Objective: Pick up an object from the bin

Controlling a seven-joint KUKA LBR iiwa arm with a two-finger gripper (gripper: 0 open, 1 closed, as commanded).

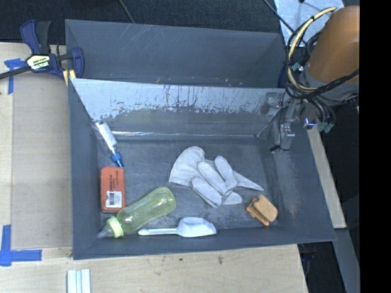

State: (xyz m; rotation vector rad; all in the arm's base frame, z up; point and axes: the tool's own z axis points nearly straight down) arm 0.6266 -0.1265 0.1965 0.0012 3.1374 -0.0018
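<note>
My gripper (281, 137) hangs at the bin's right side, near the back corner and above the sloping right wall. Nothing shows in it. The nearest loose things lie lower left of it on the bin floor. One is a crumpled white glove (209, 173) in the middle. The other is a small tan sponge piece (263, 210) near the front right corner. Both are well apart from the gripper.
A white plastic scoop (183, 228) and a yellow-green baby bottle (141, 211) lie along the front wall. An orange-red block with a label (112, 188) and a clear syringe with a blue tip (107, 141) lie at the left. The arm's orange cover and cables sit above the right rim.
</note>
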